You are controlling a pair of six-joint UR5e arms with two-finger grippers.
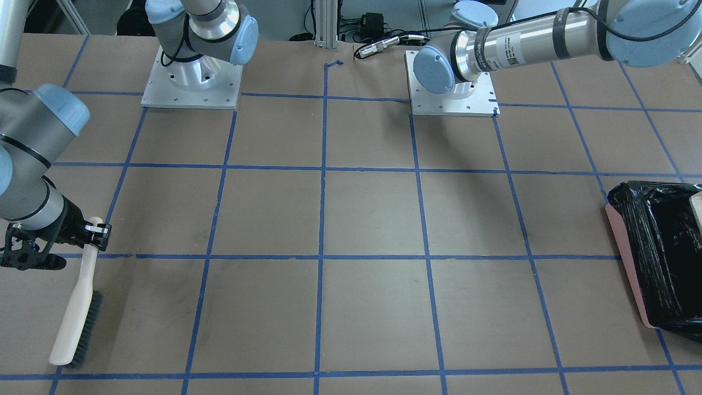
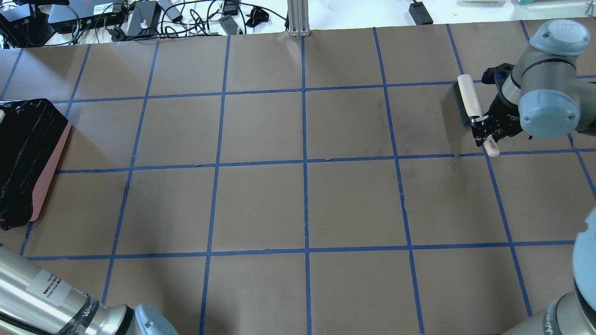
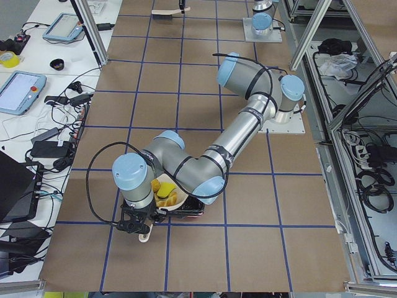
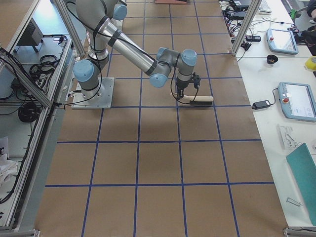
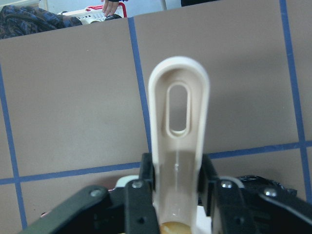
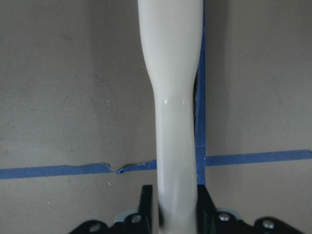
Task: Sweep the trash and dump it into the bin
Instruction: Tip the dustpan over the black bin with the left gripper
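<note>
My left gripper [image 5: 178,195] is shut on the long handle of the beige dustpan [image 5: 178,146]. In the exterior left view it [image 3: 138,228] holds the dustpan [image 3: 177,200] over the bin [image 3: 189,210], with yellow trash [image 3: 164,190] lying in the pan. I cannot make out the tan bread piece. The pink bin with its black bag sits at the table's edge [image 1: 652,258] [image 2: 23,153]. My right gripper [image 1: 93,230] [image 2: 482,128] is opening around the handle of a beige brush [image 1: 77,318] [image 2: 467,100] [image 6: 173,97] that lies on the table.
The brown table has a blue tape grid [image 2: 305,163]. The arm bases [image 1: 192,82] [image 1: 452,90] stand at the robot's side. Cables and power supplies [image 2: 139,14] lie beyond the far edge.
</note>
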